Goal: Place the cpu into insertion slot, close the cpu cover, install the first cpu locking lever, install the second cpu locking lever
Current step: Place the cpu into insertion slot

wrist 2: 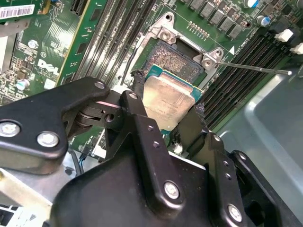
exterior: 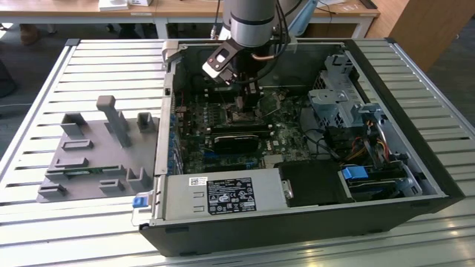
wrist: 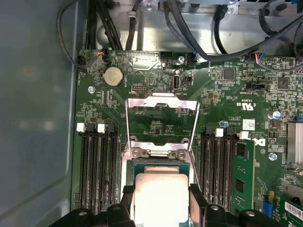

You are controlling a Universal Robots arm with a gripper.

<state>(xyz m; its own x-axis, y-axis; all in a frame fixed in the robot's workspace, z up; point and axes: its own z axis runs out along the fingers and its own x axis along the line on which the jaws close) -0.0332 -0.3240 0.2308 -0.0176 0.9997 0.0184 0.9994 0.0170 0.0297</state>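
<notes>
Hand: my black hand (wrist 2: pixel 165 108) grips the flat grey-tan square cpu (wrist: pixel 161 194) by its edges (this keeps it level).
Cover: the thin silver windowed cpu cover (wrist: pixel 137 106) is open, which frees the socket (wrist 2: pixel 177 56).

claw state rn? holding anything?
claw: closed on the cpu, gripping two opposite edges, right over the socket.
</notes>
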